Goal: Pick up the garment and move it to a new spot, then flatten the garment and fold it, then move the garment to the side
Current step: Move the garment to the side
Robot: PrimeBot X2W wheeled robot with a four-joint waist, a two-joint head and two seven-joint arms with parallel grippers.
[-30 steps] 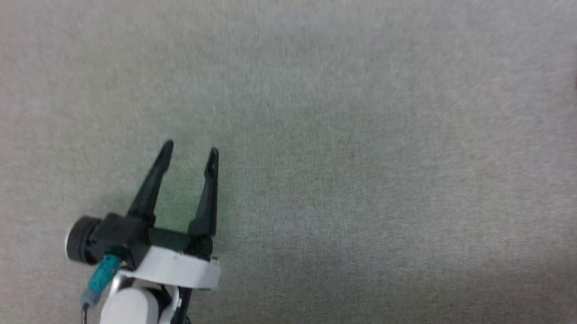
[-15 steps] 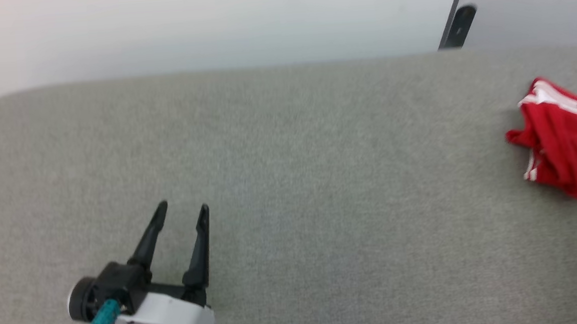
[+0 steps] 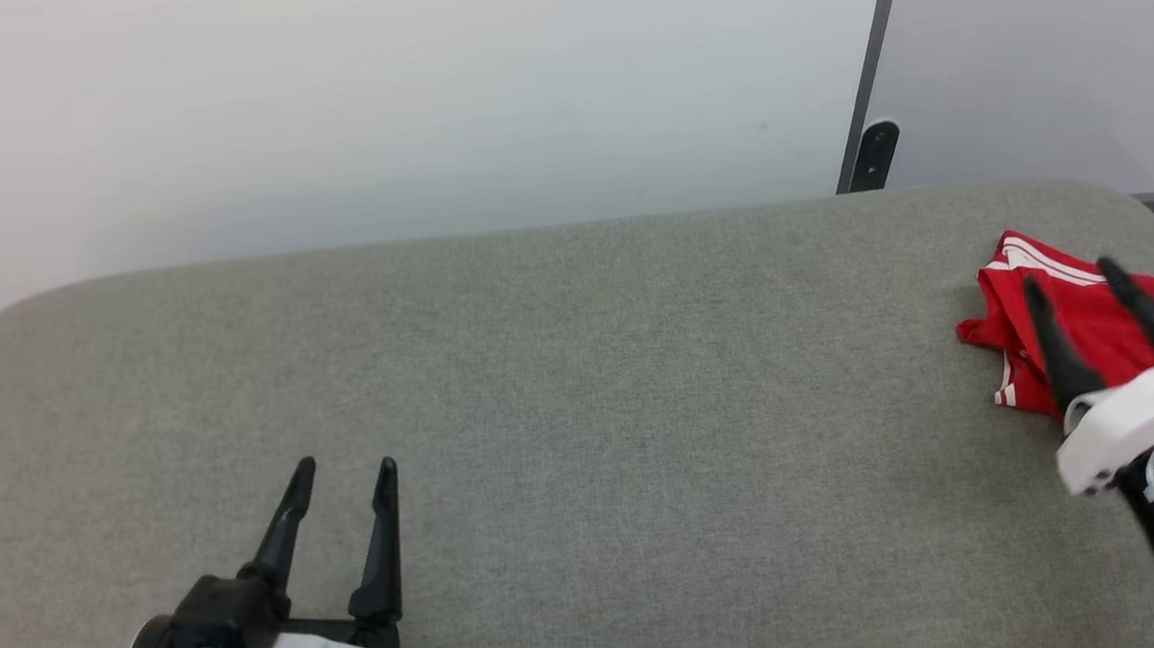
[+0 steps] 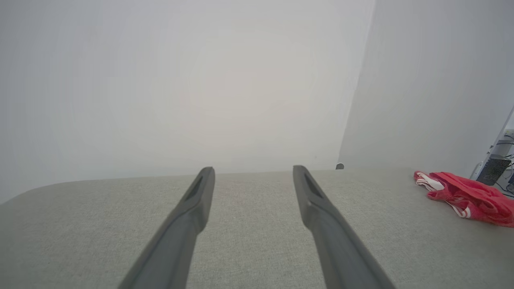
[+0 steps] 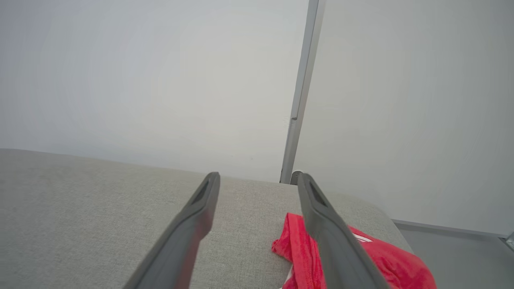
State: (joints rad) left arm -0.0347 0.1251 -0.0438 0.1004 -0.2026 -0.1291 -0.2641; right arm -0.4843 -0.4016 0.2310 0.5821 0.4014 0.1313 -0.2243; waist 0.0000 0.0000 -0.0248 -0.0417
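Garment (image 3: 1093,317): a folded red bundle with white striped trim showing. It lies on the grey surface (image 3: 641,380), right of the wall post (image 3: 866,56) and nearer the robot than the post's foot, close to the rounded end of the surface. A flat panel with a straight striped edge is visible, so it lies folded.

Right hand (image 3: 1070,274): right of the post, fingers spread and empty, pointing over the garment. In the right wrist view one finger crosses in front of the red cloth and the other is over bare surface. Contact with the cloth cannot be told.

Left hand (image 3: 344,465): well left of the post, at the near edge, fingers apart and holding nothing.

Step in hand (judgement): the scene fits the right hand drawing back from the bundle. The hand was already open, and the bundle already at this spot, in the earlier pictures.

Next move (judgement): the garment is already folded and set aside, so the hands only need to draw back.
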